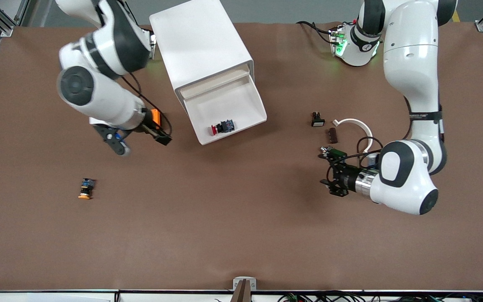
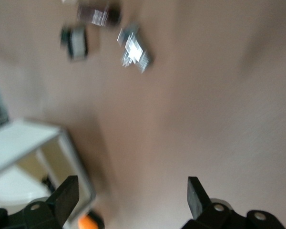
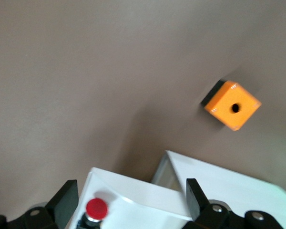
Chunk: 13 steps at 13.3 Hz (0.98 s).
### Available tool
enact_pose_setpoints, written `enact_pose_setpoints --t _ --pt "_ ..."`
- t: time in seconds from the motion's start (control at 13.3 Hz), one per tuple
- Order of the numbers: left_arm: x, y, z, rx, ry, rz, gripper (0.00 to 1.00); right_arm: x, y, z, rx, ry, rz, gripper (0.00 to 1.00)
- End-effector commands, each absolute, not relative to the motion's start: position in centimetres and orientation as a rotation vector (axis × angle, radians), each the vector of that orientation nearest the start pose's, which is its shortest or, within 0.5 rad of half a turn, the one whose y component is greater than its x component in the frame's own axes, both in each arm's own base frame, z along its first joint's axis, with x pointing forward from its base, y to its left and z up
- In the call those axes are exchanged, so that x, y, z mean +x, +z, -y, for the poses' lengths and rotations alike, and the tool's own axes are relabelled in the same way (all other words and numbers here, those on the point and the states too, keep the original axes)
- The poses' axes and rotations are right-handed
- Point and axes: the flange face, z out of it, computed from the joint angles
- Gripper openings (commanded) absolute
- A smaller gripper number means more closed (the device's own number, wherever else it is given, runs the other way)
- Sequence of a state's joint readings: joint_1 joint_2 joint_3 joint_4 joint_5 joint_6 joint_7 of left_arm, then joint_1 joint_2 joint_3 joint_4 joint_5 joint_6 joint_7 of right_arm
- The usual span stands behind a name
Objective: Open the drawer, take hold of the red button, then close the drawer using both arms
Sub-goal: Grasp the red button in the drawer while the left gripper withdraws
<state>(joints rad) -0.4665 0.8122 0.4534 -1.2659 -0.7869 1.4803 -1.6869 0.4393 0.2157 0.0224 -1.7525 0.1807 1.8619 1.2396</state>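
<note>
The white cabinet stands near the robots' bases, with one drawer pulled out toward the front camera. The red-capped button lies in the drawer near its front wall. My right gripper is open and empty over the table beside the drawer, toward the right arm's end. In the right wrist view my right gripper frames the drawer's rim and the button. My left gripper is open and empty over bare table toward the left arm's end. It also shows open in the left wrist view.
An orange cube with a hole sits beside the cabinet; it shows partly by the right wrist. An orange-capped button lies nearer the front camera. A small black switch, a dark brown piece and a white curved piece lie near the left arm.
</note>
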Motion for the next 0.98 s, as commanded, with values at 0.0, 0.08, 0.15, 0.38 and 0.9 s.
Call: enact_pose_setpoints --t 0.0,0.08,0.15,0.38,0.9 --pt "67.3 29.3 14.7 2.236 -0.893 -2.223 1.0 52.7 41.6 -32.5 -2.756 0.286 -1.37 1.0" --pt "67.2 29.2 14.2 2.323 -0.856 -2.182 1.0 52.1 40.6 -34.5 -2.736 0.269 -1.396 1.0" --pt "67.1 28.7 14.0 2.385 -0.838 -2.152 1.0 51.4 39.9 -36.3 -2.712 0.257 -1.431 1.0" --pt "67.7 28.4 12.8 2.633 -0.751 -1.843 1.0 48.7 38.1 -40.4 -2.673 0.234 -1.495 1.0" --pt "68.3 31.1 12.2 2.778 -0.627 -1.555 1.0 45.5 34.8 -43.7 -2.643 0.192 -1.515 0.96"
